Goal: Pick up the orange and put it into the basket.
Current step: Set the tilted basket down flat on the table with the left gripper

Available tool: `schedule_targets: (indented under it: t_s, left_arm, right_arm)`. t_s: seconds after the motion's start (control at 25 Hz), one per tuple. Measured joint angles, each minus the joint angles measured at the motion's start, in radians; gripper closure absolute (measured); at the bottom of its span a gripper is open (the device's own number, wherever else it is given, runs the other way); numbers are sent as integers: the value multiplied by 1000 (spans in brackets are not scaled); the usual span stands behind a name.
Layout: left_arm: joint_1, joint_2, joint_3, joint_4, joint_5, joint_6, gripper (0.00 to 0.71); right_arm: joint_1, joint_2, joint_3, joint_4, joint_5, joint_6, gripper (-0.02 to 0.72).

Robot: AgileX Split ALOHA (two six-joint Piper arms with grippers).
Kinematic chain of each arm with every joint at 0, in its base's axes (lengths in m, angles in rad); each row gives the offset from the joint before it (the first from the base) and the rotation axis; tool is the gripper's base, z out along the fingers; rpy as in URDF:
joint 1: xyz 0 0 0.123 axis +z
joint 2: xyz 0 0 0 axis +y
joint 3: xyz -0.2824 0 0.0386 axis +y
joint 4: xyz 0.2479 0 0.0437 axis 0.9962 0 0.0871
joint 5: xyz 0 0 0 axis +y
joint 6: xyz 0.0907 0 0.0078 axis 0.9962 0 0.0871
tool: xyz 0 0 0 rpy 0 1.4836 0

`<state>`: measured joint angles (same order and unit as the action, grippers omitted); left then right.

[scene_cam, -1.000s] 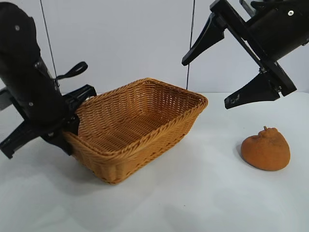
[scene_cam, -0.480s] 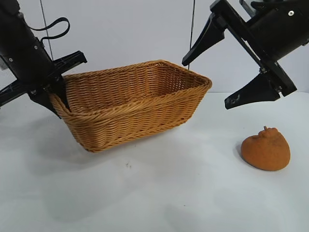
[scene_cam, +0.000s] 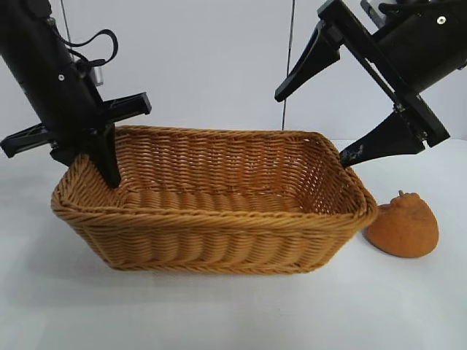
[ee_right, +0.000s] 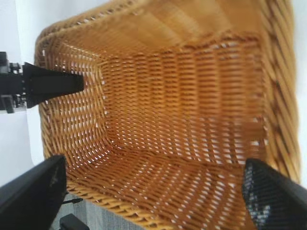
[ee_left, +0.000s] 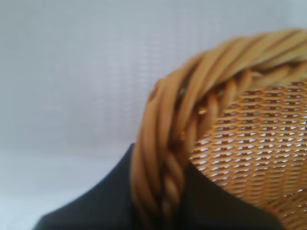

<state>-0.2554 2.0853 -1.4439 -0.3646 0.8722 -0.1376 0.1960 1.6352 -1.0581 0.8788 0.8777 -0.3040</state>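
Note:
The tan wicker basket (scene_cam: 211,219) sits level across the middle of the exterior view, with nothing in it. My left gripper (scene_cam: 100,166) is shut on the braided rim (ee_left: 168,143) at the basket's left end, with one dark finger (ee_left: 105,201) on each side of the braid. The burnt-orange lumpy orange (scene_cam: 405,226) lies on the table just past the basket's right end. My right gripper (scene_cam: 314,125) hangs open above that right end, holding nothing. In the right wrist view its fingers frame the basket's inside (ee_right: 182,120).
A white tabletop (scene_cam: 233,313) runs in front of the basket and around the orange. A pale wall stands behind, with two thin dark cables (scene_cam: 290,44) hanging down. The left arm's finger (ee_right: 48,84) shows inside the basket in the right wrist view.
The left gripper has swung the basket by its rim from a tilt at the left to level and further right. Its right end now lies under the right gripper, beside the orange.

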Motion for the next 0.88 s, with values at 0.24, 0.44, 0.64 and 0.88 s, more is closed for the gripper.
schedule_targets:
  t_s: [0.24,0.44,0.64,0.88]
  left_arm:
    - [0,33,0,-2,-8,1,611]
    - [0,31,-1,-6,-7,1,279]
    - [0,-18,-2,1,-1,2,91]
    - [5,-151,-7,141,53,2,70]
  right_arm:
    - [0,0,0,0,0,0,20]
    - [0,0,0,0,0,0,20]
    - [0,0,0,0,0,0,20]
    - [0,0,0,-2,-1,0,20]
